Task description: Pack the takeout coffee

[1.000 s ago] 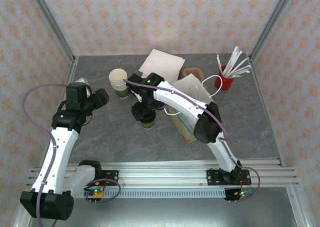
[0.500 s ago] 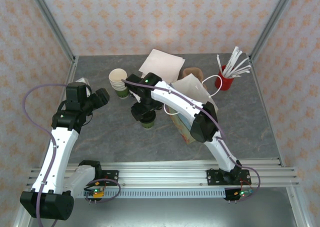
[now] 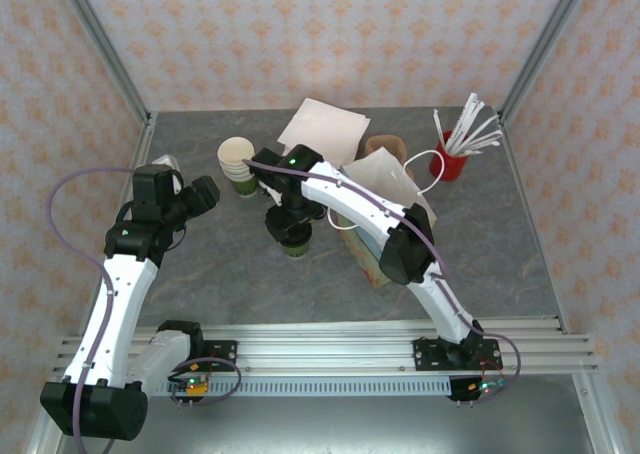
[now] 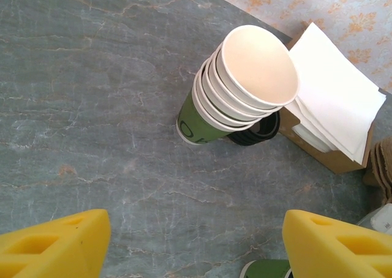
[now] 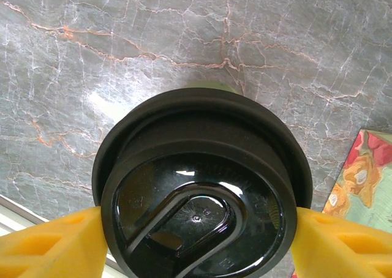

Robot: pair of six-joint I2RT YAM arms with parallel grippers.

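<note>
Top view: one green paper takeout coffee stands mid-desk, under the right arm.
Left wrist: two yellow left fingers are spread, empty, near one stack of cups.
Right wrist: two yellow right fingers flank the glossy round black lid; whether they pinch it, cannot tell.

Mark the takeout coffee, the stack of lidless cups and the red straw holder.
takeout coffee [image 5: 199,192]: right wrist view, on its black lid.
stack of lidless cups [image 4: 257,63]: left wrist view, inside the top cup.
red straw holder [image 3: 452,164]: top external view, on its red wall.
</note>
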